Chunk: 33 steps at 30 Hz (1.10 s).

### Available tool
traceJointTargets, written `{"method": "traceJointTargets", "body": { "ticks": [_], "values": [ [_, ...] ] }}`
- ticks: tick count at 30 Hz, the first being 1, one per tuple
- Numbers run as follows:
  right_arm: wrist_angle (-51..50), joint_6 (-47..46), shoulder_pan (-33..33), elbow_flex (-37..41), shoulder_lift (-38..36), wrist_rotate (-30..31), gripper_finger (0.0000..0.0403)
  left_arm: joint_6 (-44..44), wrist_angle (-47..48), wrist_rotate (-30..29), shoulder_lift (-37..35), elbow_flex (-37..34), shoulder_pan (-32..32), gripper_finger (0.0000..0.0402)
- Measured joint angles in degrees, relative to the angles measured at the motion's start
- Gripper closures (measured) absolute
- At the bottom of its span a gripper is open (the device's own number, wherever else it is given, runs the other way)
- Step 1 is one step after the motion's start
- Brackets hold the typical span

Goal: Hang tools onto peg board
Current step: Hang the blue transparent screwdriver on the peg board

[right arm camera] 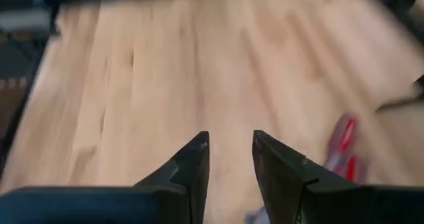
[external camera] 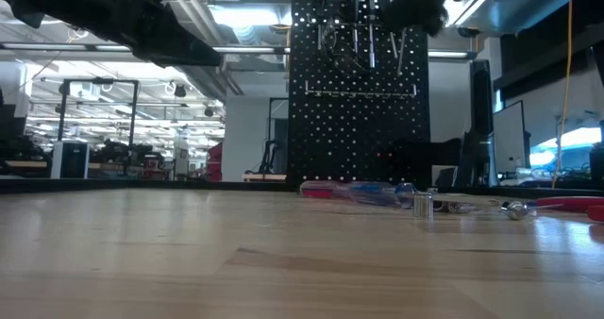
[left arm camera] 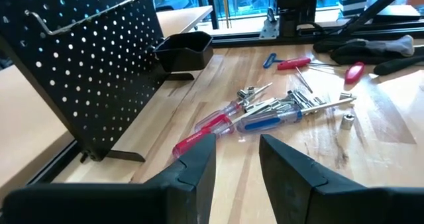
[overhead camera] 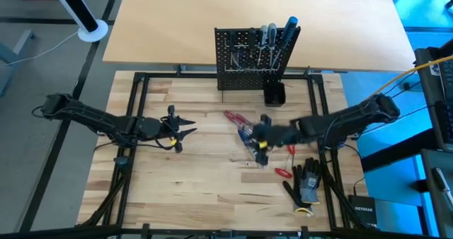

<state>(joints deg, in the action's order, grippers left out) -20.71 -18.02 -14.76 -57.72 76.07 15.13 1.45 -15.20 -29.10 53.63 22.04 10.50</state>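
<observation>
I'm between picks: my right hand (overhead camera: pixel 263 141) hovers empty, fingers partly apart, over the tools (overhead camera: pixel 244 131) at centre. The peg board (overhead camera: pixel 249 59) at twelve o'clock already carries several. My left hand (overhead camera: pixel 185 131) waits at nine, parted, empty. Next, I reckon: descend and grip one handle.
</observation>
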Motion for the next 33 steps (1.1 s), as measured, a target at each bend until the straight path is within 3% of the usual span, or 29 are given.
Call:
{"method": "traceJointTargets", "body": {
  "ticks": [5,11,19,28,33],
  "values": [
    [-0.43,-4.46,-2.5,3.46,3.25,1.85,0.0286,0.0,-0.13,-0.02,0.93,0.0,0.0,0.0295],
    [-0.14,-4.69,-1.01,4.6,6.68,5.77,0.0286,1.47,-0.83,-0.02,3.76,0.0,-0.07,0.0295],
    [-0.88,-5.02,5.93,4.66,11.46,-0.13,0.0286,1.52,-1.05,-0.02,6.27,-0.01,-0.07,0.0295],
    [0.74,-14.84,9.59,4.68,17.01,-7.95,0.0284,0.94,-1.83,-0.02,6.25,0.0,-0.07,0.0295],
    [0.79,-15.53,9.71,4.68,19.41,-8.24,0.025,0.33,-1.86,0.68,6.25,-0.02,-0.07,0.0295]
  ]
}}
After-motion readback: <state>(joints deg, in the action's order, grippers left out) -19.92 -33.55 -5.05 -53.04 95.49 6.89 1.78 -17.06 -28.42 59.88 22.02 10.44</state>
